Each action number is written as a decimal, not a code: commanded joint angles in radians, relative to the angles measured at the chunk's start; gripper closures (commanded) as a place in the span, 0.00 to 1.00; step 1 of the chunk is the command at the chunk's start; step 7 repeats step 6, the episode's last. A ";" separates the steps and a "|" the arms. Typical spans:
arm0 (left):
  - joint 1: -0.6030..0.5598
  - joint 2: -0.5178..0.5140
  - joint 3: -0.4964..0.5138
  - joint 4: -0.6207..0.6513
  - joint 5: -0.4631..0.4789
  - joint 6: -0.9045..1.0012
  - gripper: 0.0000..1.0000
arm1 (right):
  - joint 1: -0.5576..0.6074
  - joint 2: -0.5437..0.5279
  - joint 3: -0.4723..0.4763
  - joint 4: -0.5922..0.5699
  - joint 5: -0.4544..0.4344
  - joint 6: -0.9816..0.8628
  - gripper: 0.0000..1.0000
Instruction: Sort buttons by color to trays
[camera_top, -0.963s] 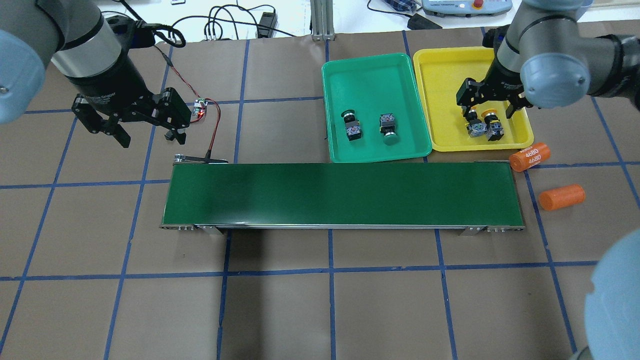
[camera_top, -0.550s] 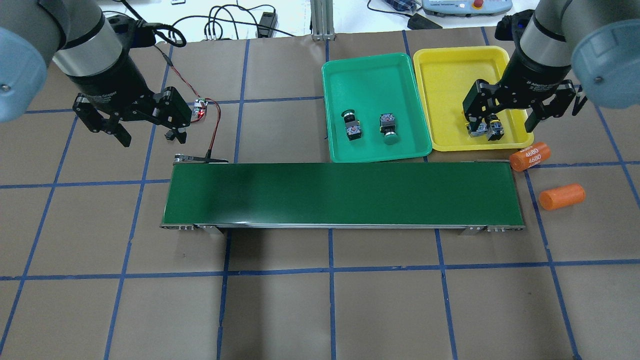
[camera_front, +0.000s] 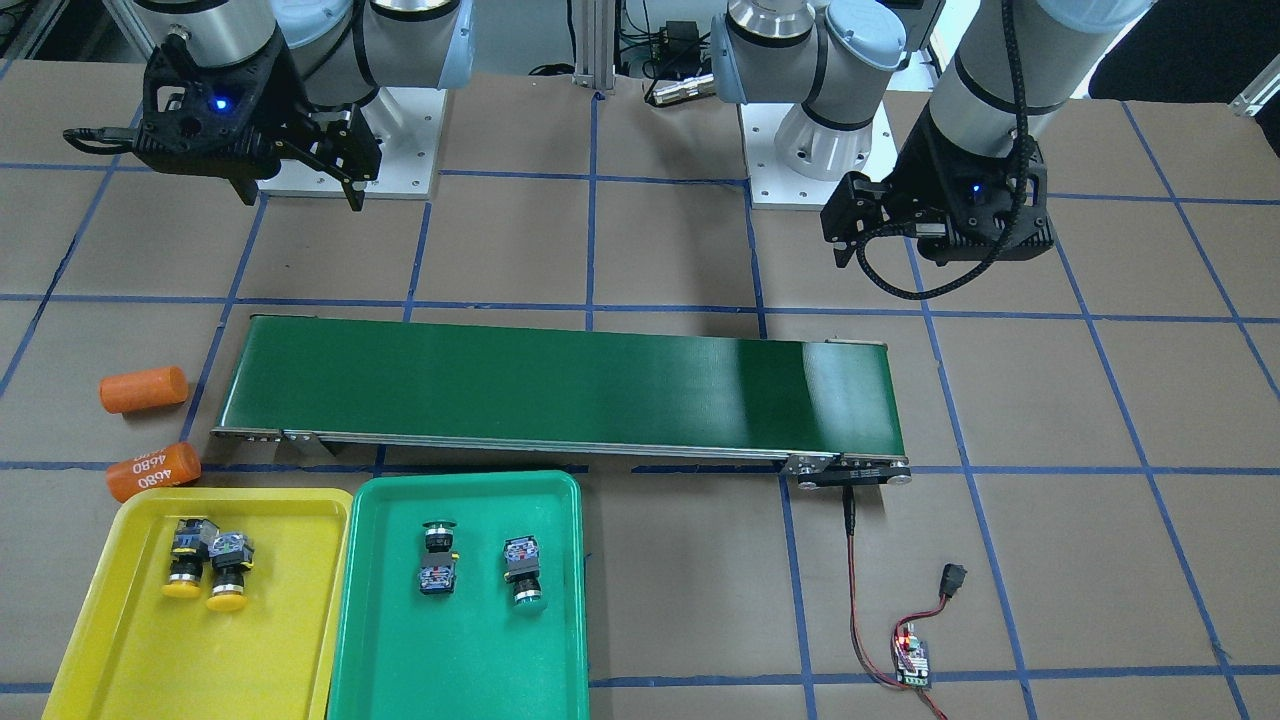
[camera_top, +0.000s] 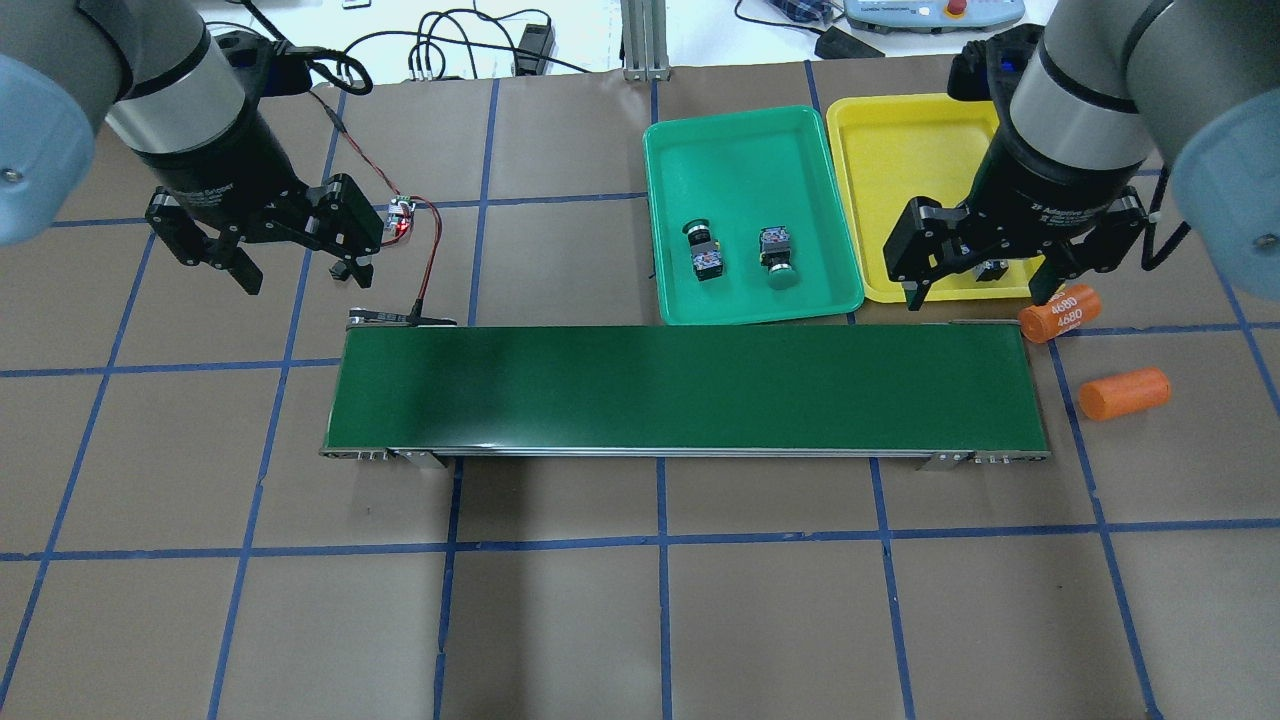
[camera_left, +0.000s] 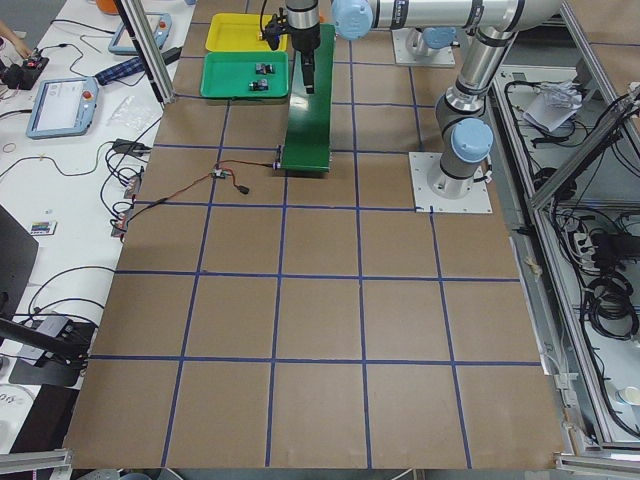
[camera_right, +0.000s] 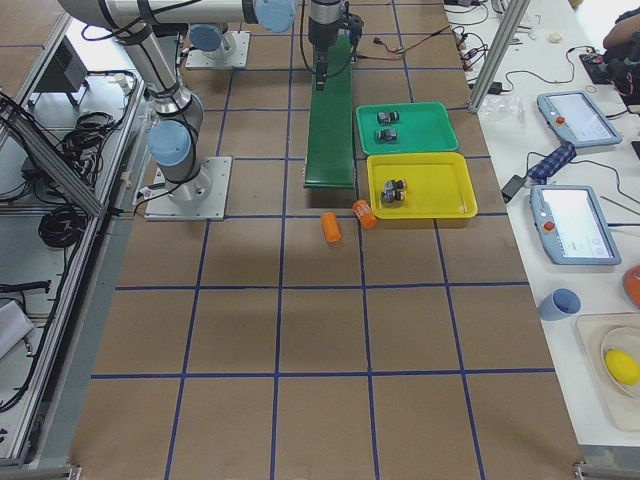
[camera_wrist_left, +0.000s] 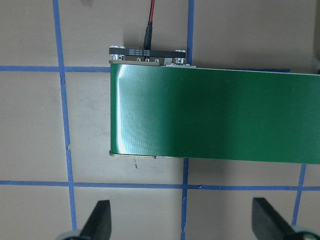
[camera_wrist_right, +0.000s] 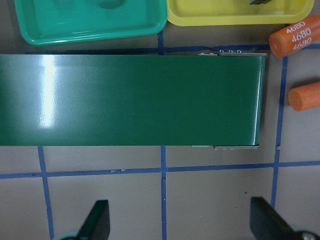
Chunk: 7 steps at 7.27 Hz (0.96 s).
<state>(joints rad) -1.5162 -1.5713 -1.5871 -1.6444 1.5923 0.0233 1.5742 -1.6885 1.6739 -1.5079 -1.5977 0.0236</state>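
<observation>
Two yellow buttons (camera_front: 228, 568) lie in the yellow tray (camera_front: 150, 650); right hand (camera_top: 980, 293) (left hand (camera_top: 303, 277) too) spread, empty.

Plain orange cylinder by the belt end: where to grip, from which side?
Grip the plain orange cylinder at mid-length, coming straight down from above and closing across its round sides. It lies on its side, axis roughly along the conveyor belt, apart from the 4680-marked cylinder.
</observation>
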 joint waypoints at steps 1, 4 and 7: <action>0.001 -0.001 0.001 0.000 0.000 -0.002 0.00 | -0.014 0.001 0.000 0.000 0.001 -0.002 0.00; 0.001 -0.006 -0.001 0.018 0.000 0.001 0.00 | -0.010 0.000 0.000 -0.003 0.005 0.002 0.00; 0.001 -0.006 0.001 0.021 0.002 0.001 0.00 | -0.011 -0.002 -0.003 -0.008 0.004 0.002 0.00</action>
